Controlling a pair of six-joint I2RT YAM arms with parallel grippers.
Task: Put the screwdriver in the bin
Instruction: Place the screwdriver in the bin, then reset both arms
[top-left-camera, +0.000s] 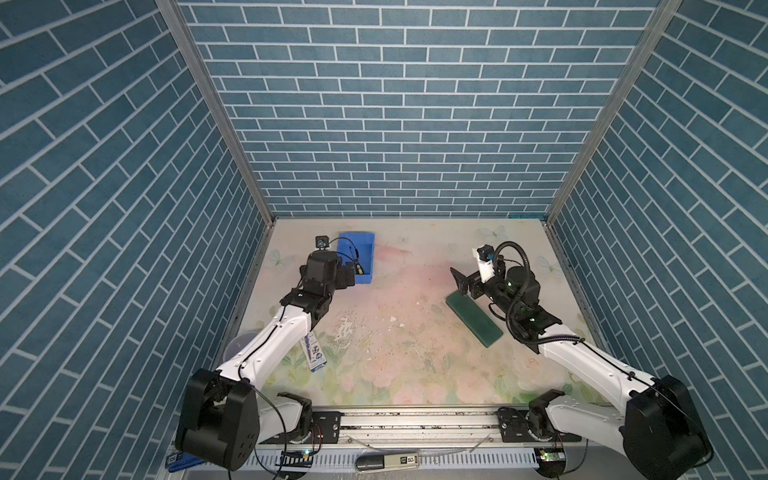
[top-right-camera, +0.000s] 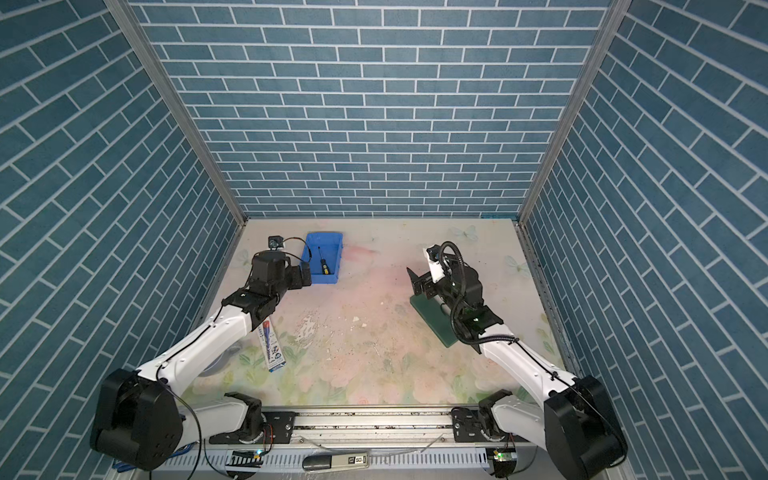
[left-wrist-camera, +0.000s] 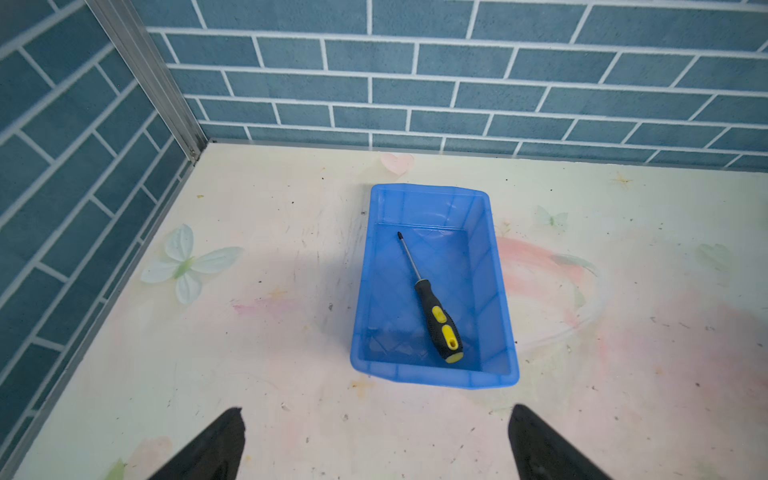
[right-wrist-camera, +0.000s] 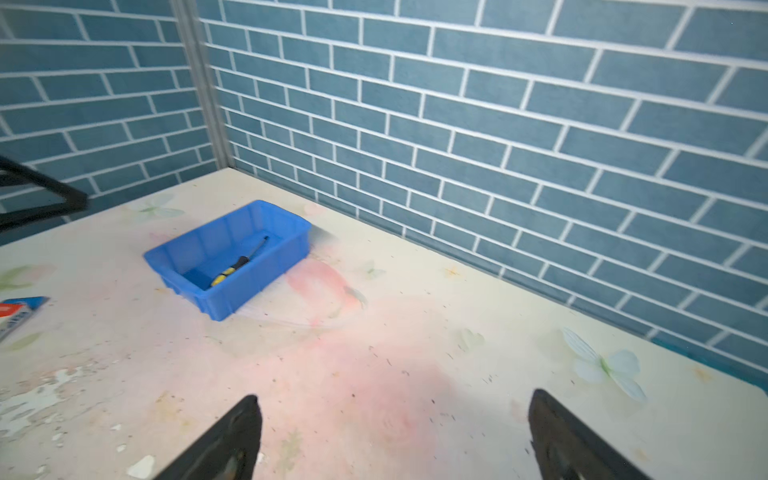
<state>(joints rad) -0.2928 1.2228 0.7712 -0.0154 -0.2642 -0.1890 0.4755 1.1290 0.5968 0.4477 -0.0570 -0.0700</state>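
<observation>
Blue plastic bin (left-wrist-camera: 415, 376) sits far-left on the table (top-left-camera: 415, 332), long side running near-to-far, close to the back wall but not touching it. Screwdriver (left-wrist-camera: 436, 316) is inside it, lying flat on the bin floor, slightly diagonal. Black-and-yellow handle at the near end, thin shaft pointing toward the far wall, tip short of it. Handle butt is close to the near wall; contact can't be told.

Left gripper (left-wrist-camera: 376, 411) is spread wide, nothing between the fingers. It hangs just off the bin's near-left corner. In the left wrist view both black fingertips (left-wrist-camera: 226, 436) frame bare tabletop just short of the bin's near wall. Clear of bin and screwdriver.

Right gripper (right-wrist-camera: 395, 395) is also spread wide and empty, only tabletop between its fingers in the right wrist view. In both top views it sits on the right side of the table, over the far end of a dark green flat block (top-left-camera: 473, 318). Whether it touches the block can't be told. Well apart from the bin.

Other stuff: a blue-and-white printed packet (top-left-camera: 316, 353) lies near-left on the table, partly under the left arm. A grey-lilac cup (top-left-camera: 237, 345) is at the left edge, mostly hidden by the same arm. Tabletop is pale floral print, chipped around the middle.
</observation>
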